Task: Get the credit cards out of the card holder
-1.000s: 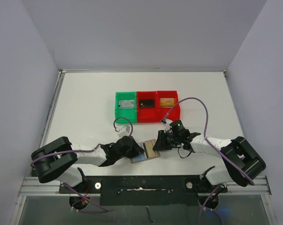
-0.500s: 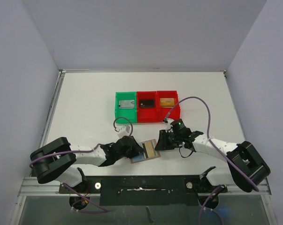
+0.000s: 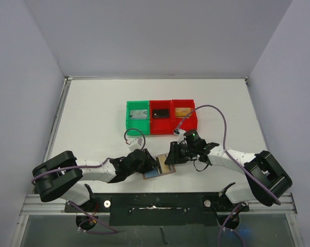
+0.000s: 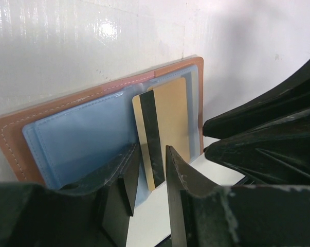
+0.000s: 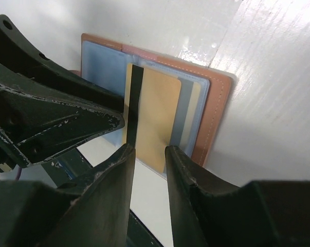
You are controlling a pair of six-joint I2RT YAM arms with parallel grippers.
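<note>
Left gripper [image 4: 151, 150] and right gripper [image 5: 148, 149] both stand with jaws parted, pinching nothing, tips just beside the protruding end of the gold card [image 5: 160, 103]. Its long axis runs away from them, and the right is judged marginally nearer. Card stiff, glossy, black-striped; behind it the card holder [image 4: 67, 103] lies open on the table [image 3: 93, 113] between the arms, stitched brown cover, soft light-blue pockets.

Wider right fingers; right fingers [image 5: 112, 181] nearer card [image 5: 156, 114].

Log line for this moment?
brown leather card holder: open on table | gold black-striped card: on its lining | left gripper: open | right gripper: open
</note>
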